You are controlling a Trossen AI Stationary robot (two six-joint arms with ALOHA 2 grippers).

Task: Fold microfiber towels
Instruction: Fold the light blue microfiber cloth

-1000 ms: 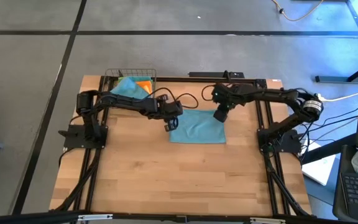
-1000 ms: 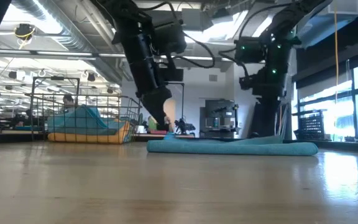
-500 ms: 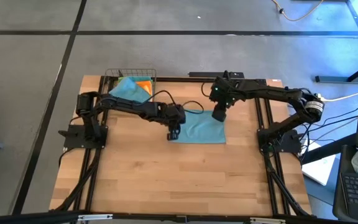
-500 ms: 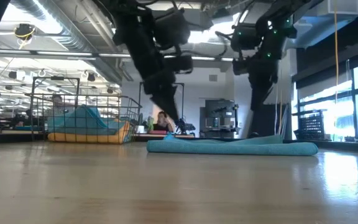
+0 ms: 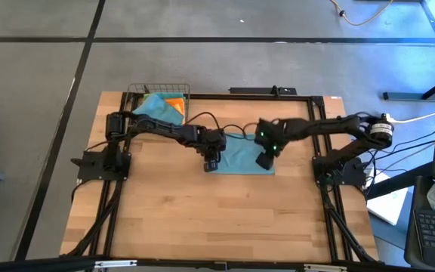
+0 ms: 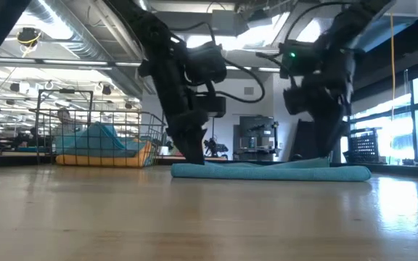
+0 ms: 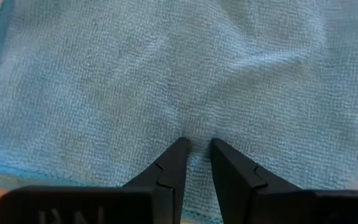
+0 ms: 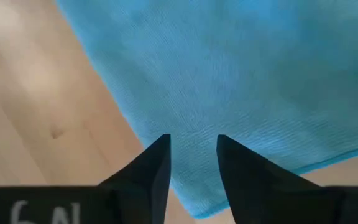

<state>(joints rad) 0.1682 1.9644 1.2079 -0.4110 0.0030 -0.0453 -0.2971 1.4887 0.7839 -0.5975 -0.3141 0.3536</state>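
A teal microfiber towel [image 5: 240,153] lies flat on the wooden table, a flat low strip in the low view [image 6: 267,172]. At its near left corner, the left wrist view shows a second layer's edge [image 7: 17,174] under the top one. My left gripper [image 5: 211,162] points steeply down near the middle of the towel's left edge, its fingers [image 7: 197,146] narrowly parted over the cloth. My right gripper [image 5: 265,160] points down over the near right corner, fingers [image 8: 193,140] open just inside the towel's edge [image 8: 123,118]. My left gripper has its fingertips [image 6: 194,158] down at the towel's top surface near the middle of its left edge, coming from above. I cannot tell whether they touch the cloth. My right gripper stands close over the towel; no touch shows.
A wire basket [image 5: 159,97] at the table's far left holds more towels, teal and orange [image 6: 100,141]. Bare wood lies toward the near edge [image 5: 225,219]. Black frame rails run along both sides of the table.
My left gripper has come down toward the near edge onto the towel near the middle of its left edge and tipped steeper. My right gripper has moved from the towel's far right corner toward the near edge, lowering over the near right corner. The towel has stayed flat.
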